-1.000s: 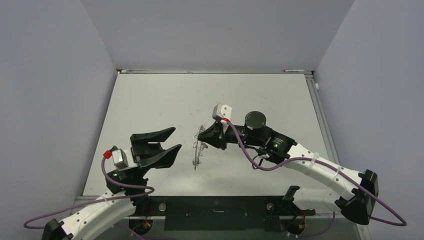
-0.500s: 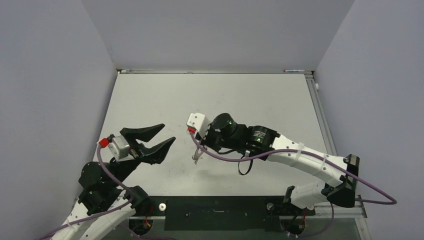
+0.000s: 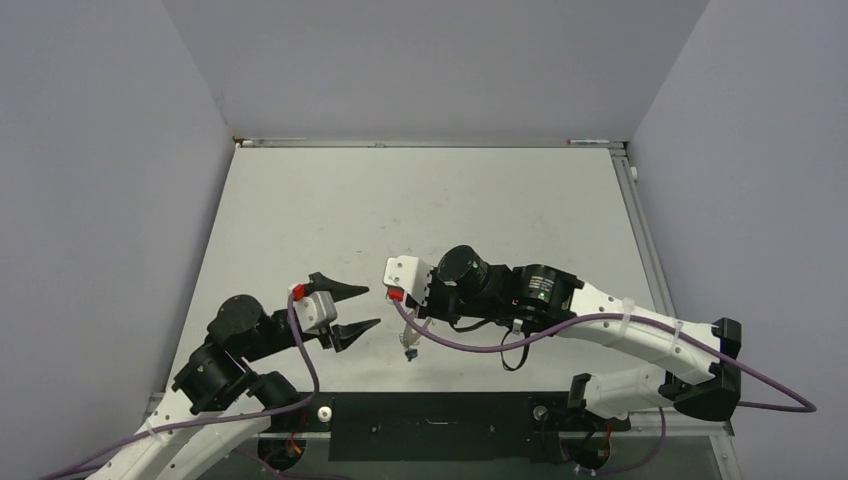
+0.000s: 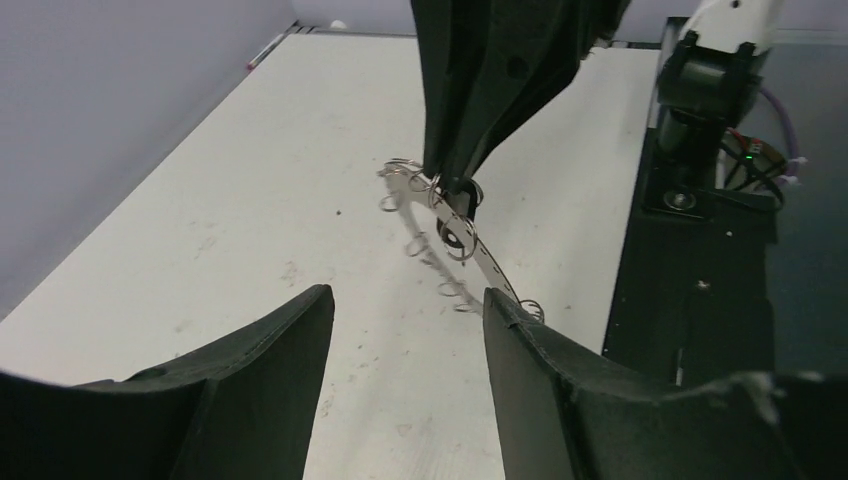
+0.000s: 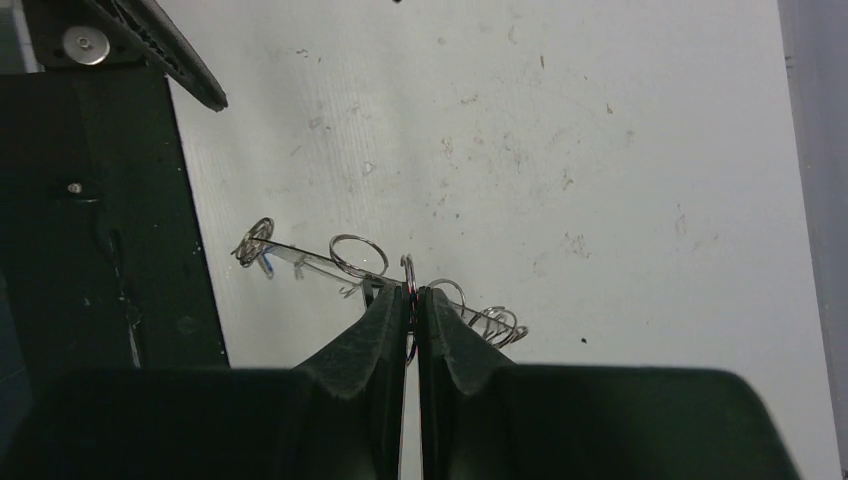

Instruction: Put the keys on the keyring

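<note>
My right gripper [image 5: 411,296] is shut on the keyring [image 5: 350,262], pinching one thin wire loop on its rim. The flat grey ring hangs edge-on well above the table, short of the front edge [image 3: 408,342], with its small blue tag [image 5: 264,264] at the low end. My left gripper [image 3: 372,307] stands open a short way left of the keyring, its fingertips pointing at it. In the left wrist view the keyring [image 4: 470,245] slants down from the right gripper's fingers [image 4: 455,185], just beyond my open left gripper [image 4: 405,298]. The keys are hidden in every view.
The black mounting rail [image 3: 440,415] runs along the table's near edge. The white tabletop [image 3: 420,200] is walled in by grey panels on three sides. A purple cable [image 3: 460,345] loops below the right wrist.
The right arm carried the keyring down toward the near edge. The left arm came down and turned its open gripper toward the ring.
</note>
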Motion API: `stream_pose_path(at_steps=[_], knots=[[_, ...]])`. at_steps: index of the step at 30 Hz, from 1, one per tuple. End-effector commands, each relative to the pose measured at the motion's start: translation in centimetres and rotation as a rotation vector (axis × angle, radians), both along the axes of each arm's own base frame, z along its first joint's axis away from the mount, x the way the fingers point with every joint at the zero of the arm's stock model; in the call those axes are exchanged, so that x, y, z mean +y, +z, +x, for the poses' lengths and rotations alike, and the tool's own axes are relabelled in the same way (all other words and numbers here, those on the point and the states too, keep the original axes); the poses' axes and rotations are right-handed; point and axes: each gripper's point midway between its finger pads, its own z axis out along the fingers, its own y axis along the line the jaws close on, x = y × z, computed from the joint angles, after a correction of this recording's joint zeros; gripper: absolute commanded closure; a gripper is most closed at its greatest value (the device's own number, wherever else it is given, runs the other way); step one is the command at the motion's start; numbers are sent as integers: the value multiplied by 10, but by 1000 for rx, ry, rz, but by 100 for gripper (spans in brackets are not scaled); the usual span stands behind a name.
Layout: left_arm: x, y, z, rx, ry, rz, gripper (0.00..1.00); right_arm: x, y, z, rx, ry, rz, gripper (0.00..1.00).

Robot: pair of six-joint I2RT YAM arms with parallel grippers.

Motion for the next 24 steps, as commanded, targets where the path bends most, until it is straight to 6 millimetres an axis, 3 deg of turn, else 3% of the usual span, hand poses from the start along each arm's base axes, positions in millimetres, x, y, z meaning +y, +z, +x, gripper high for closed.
stream_pose_path(at_steps=[1, 5, 13, 24], knots=[[-18, 13, -30, -63, -215, -32, 49, 7, 34, -21, -9, 124, 114, 95], [-29, 22, -36, -76, -292, -76, 52, 9, 36, -31, 3, 167, 120, 95], [-50, 13, -33, -13, -386, -29, 67, 12, 37, -45, 12, 214, 118, 95], [-57, 8, -33, 11, -423, -32, 75, 15, 36, -52, 14, 236, 113, 95]])
